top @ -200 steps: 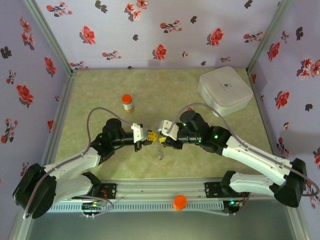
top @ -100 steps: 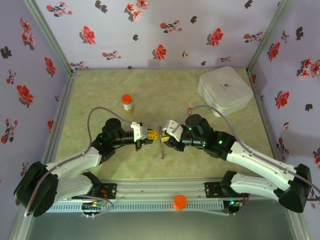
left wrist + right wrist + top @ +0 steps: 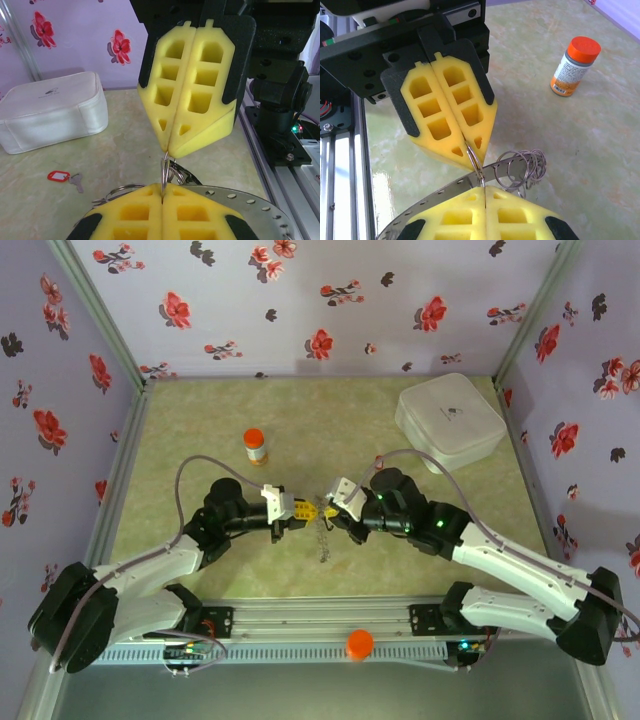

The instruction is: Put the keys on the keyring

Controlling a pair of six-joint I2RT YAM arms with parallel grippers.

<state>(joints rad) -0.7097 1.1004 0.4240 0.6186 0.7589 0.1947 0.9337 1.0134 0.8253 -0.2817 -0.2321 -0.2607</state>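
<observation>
Left end effector (image 3: pixel 162 192) and right end effector (image 3: pixel 168 148) meet tip to tip above the surface (image 3: pixel 115 150), both clamped on a thin coil of the keyring (image 3: pixel 235 196). The red-tagged key (image 3: pixel 58 176) lies loose, well apart. Recommend: one side anchors, the other prises the coil open.

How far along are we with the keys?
Done: nothing looks threaded; the red-tagged key lies loose on the table. In hand: the left gripper and right gripper meet tip to tip, both shut on the keyring, held above the table. Left: fetching that key and threading it on.
</observation>
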